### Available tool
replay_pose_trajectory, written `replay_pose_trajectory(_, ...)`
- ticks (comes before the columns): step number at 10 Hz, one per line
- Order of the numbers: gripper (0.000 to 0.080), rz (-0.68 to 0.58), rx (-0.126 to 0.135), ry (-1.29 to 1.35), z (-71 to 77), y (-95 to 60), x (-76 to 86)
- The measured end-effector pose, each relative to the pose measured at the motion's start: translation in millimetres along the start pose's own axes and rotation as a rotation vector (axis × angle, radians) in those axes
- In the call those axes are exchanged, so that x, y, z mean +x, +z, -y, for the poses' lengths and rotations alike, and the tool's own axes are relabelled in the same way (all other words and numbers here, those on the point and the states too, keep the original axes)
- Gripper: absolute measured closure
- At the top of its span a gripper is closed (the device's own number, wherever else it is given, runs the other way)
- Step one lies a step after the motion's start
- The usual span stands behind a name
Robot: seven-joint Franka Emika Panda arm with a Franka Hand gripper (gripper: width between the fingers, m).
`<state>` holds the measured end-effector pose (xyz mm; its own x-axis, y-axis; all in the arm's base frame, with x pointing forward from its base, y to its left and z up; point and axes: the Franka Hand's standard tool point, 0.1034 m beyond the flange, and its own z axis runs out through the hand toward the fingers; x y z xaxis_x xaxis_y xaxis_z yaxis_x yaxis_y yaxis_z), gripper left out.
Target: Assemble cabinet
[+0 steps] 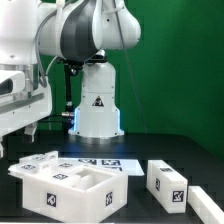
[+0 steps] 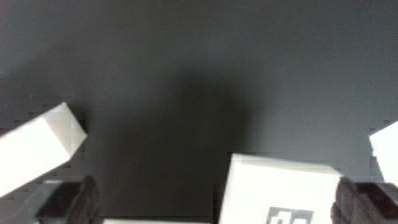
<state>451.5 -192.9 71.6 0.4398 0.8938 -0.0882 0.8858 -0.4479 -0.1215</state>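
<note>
Your two-finger gripper (image 1: 18, 138) is spread wide and holds nothing. It hangs off the glossy white robot arm (image 1: 95, 40) above the matte black table (image 1: 150, 150), at the exterior view's left.

The cabinet is in loose parts. Its largest part, the white plastic cabinet box (image 1: 45, 195), sits on the table near the front. It is open on top, built of flat panels and carries small black-and-white square tags. The gripper is above it and towards its left end in the exterior view, clear of it.

Just behind the box lies the thin flat white marker board (image 1: 108, 160), in front of the arm's base. To the exterior view's right of the box stands a white plastic tagged block (image 1: 165, 181), apart from it. A second white block (image 1: 208, 205) lies further right, near the picture's edge.

In the wrist view you see both dark fingers (image 2: 68, 200) wide apart, the gripper (image 2: 217, 200) empty. Under it, between the fingers, lies a white tagged piece (image 2: 294, 185). Neither finger touches it. Two more white pieces, one (image 2: 45, 140) and another (image 2: 386, 140), lie to either side of it on the dark table. You cannot tell from this view which cabinet parts these are.
</note>
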Motion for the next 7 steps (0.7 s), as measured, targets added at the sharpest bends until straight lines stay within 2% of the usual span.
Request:
replay_pose_trajectory(3,0.0151,0.008,0.02,0.024,4.9,26.5,-14.9)
replay_pose_trajectory(5,0.0151,0.009,0.035,0.028,8.4,34.2,-11.6)
replay_pose_trajectory(7,0.0151,0.008,0.043,0.033,10.7,38.0,-0.8)
